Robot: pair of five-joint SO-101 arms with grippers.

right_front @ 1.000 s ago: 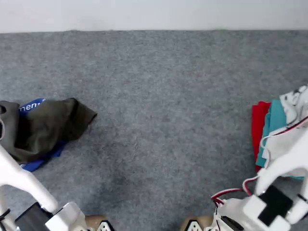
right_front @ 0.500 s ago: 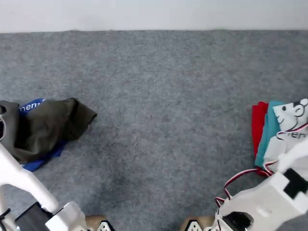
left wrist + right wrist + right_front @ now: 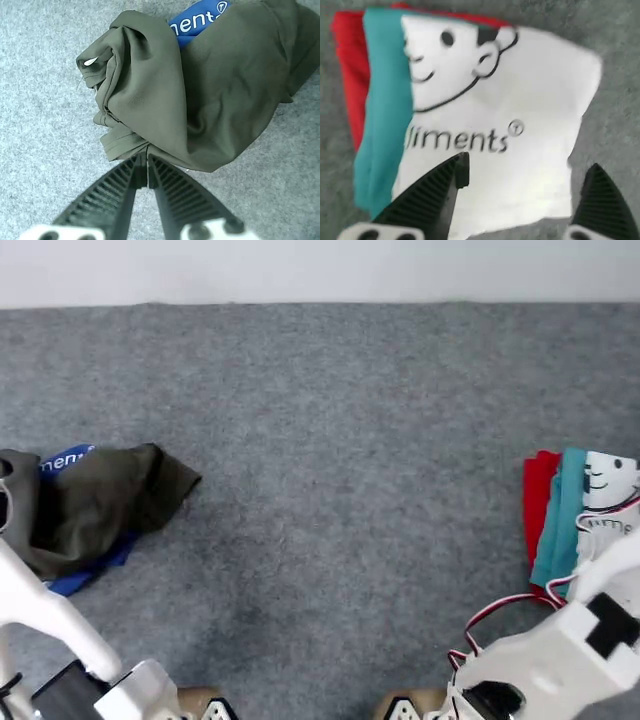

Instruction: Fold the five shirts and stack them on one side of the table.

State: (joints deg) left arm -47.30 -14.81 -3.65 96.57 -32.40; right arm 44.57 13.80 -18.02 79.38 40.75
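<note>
I read the left pincer (image 3: 146,162) as clenched: its two ribbed jaws lie almost together, with the tips at the hem of the olive shirt (image 3: 200,95). I cannot tell whether any cloth is caught between them. The olive shirt is crumpled and unfolded, and it lies on top of a blue shirt (image 3: 197,20), one printed corner of which shows past the olive cloth. In the high view this pair sits at the left edge of the frame, at mid-height, on the grey counter (image 3: 330,440); blue cloth shows both above and below the olive heap. The left arm (image 3: 45,615) rises from the lower left corner toward that heap. I read the right pincer (image 3: 527,170) as released: its jaws stand wide apart over one edge of the white shirt (image 3: 520,100), and I cannot tell whether they touch it. The white shirt is folded, print up, and forms the top of a stack. Under it lies a teal shirt (image 3: 382,100), and under that a red shirt (image 3: 347,65); each lower layer shows as a strip along one side. In the high view the stack sits at the right edge of the frame, at mid-height, well apart from the crumpled pair. The right arm (image 3: 560,660) occupies the lower right corner, with a red and white cable (image 3: 495,618) looped just beside it.
</note>
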